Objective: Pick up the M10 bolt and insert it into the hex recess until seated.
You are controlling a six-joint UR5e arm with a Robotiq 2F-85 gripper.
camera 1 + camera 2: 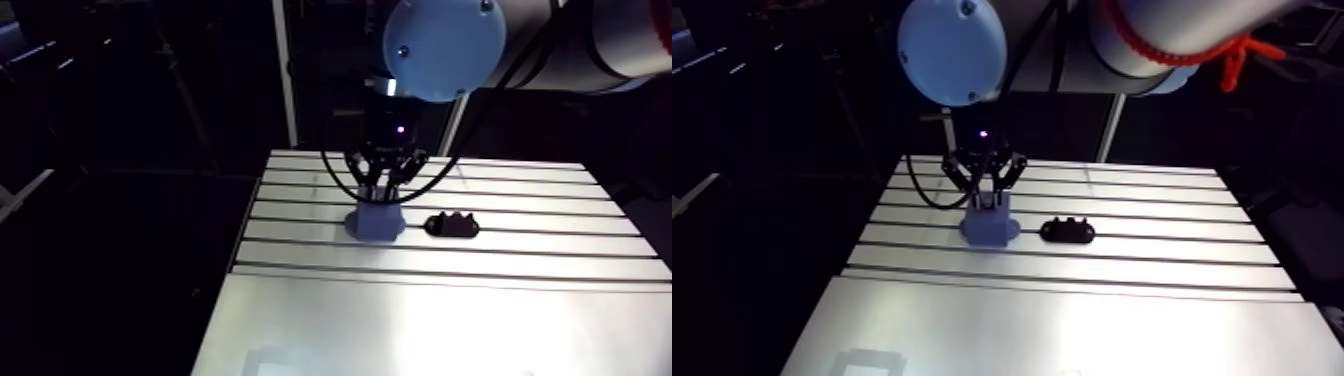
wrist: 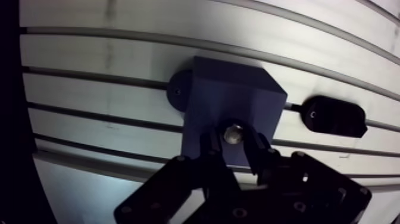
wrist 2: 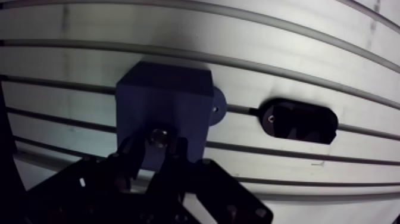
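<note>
Hovering right over the blue block (image 2: 229, 89) with the M10 bolt (image 2: 232, 132) pinched in the gripper (image 2: 233, 143), so most likely mid-insert rather than mid-pick. Held end-on and straight under the wrist, presumably to keep the shank lined up with the hex recess and avoid jamming on the way down. Gripped up near the shiny end facing the wrist camera, probably to leave the rest free to slide in. Fixed down to the slotted table (image 2: 89, 65) through round tabs at the block's foot, by the look of it to stop any sliding when pushed on from above.

On to the tool itself: clenched on the bolt, fingers (image 2: 209, 146) only a narrow gap apart, just the width of the metal, pressing in from both sides. Gripping nothing else as far as visible, though hard to say whether grazing the block's top face. Can't see the recess either, hidden under bolt and fingertips, so no telling how deep in or whether seated. Guessing not fully, going by the firm grip.

Off to one side of the gripper, well clear of the block: a black oval holder (image 2: 331, 116) sitting on the table. Worth watching for hex flats not matching the recess going in.
</note>
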